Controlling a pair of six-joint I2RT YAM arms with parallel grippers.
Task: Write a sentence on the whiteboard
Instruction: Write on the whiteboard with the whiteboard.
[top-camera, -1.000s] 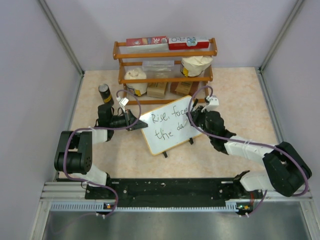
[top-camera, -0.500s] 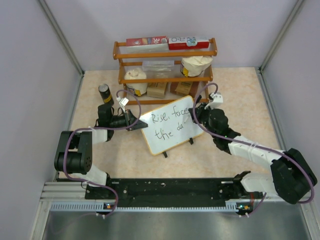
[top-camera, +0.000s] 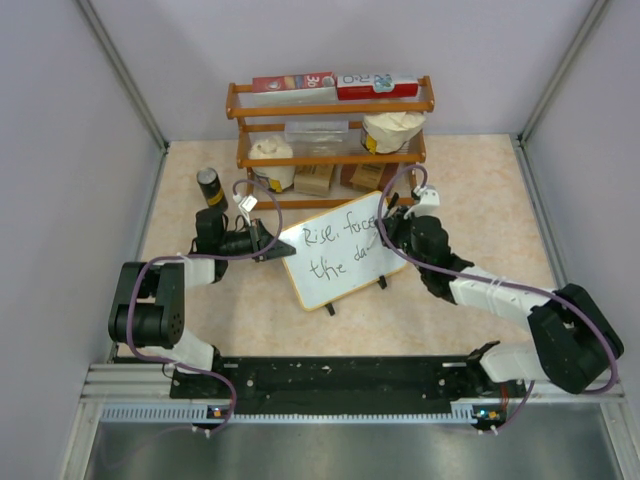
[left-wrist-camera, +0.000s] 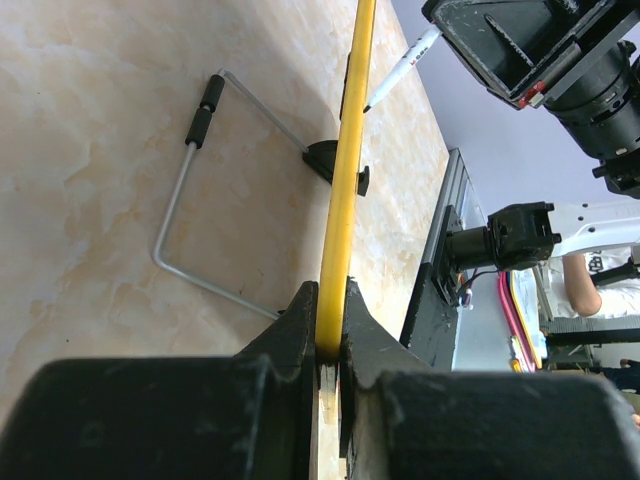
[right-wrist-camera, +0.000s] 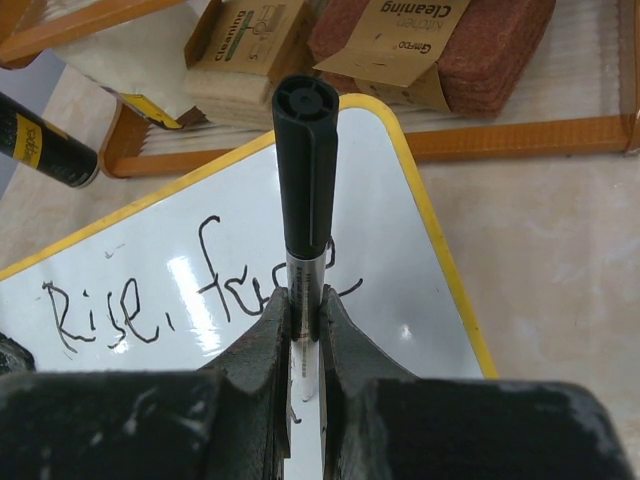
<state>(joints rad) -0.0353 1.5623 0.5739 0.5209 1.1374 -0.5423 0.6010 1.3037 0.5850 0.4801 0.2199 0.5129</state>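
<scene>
The whiteboard (top-camera: 340, 252) stands tilted on the table's middle, with a light frame and two black feet. Black script (top-camera: 335, 235) reads "Rise, face" above "the da". My left gripper (top-camera: 272, 243) is shut on the board's left edge; in the left wrist view its jaws clamp the yellow frame (left-wrist-camera: 345, 190). My right gripper (top-camera: 388, 233) is shut on a black-capped marker (right-wrist-camera: 305, 180), held against the board's right part near the end of the second line. The right wrist view shows "Rise, face" (right-wrist-camera: 200, 285) behind the marker.
A wooden shelf rack (top-camera: 330, 135) stands behind the board with boxes, jars and sponges. A dark can (top-camera: 210, 186) stands at its left. The board's wire stand (left-wrist-camera: 195, 200) rests on the table behind it. Walls enclose the table on three sides.
My right gripper with the marker moved slightly away to the right half a second ago and has come back to the board's second line. The left gripper has not moved.
</scene>
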